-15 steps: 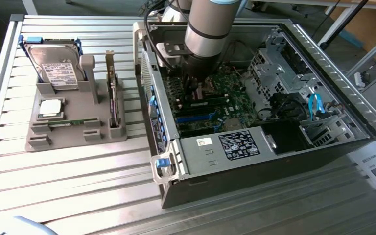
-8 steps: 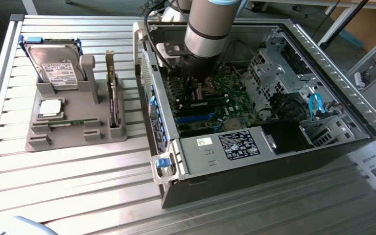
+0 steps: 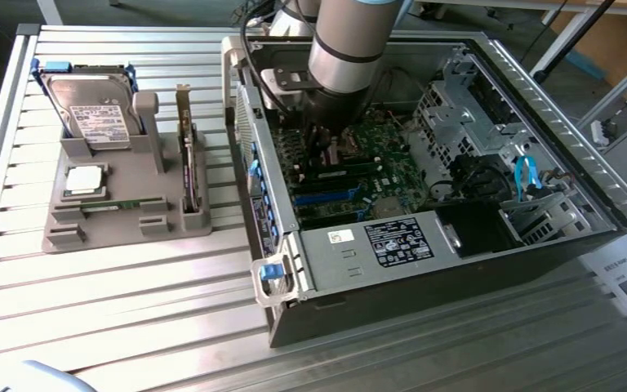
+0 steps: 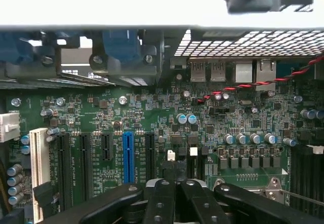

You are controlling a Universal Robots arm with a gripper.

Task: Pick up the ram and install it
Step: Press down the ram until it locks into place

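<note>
Here, thin green ram (image 3: pixel 112 205), grey slotted holder (image 3: pixel 166 227)

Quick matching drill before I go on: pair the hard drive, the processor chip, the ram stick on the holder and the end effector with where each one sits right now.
Things:
1. hard drive
2. processor chip
3. ram stick
4. end effector

Places:
A. lying flat along the grey holder's near edge
B. inside the open computer case, down over the motherboard
C. standing upright at the back of the grey holder
D. lying flat in the middle of the grey holder, in front of the upright drive

Pairs: 1-C, 2-D, 3-A, 4-B
</note>
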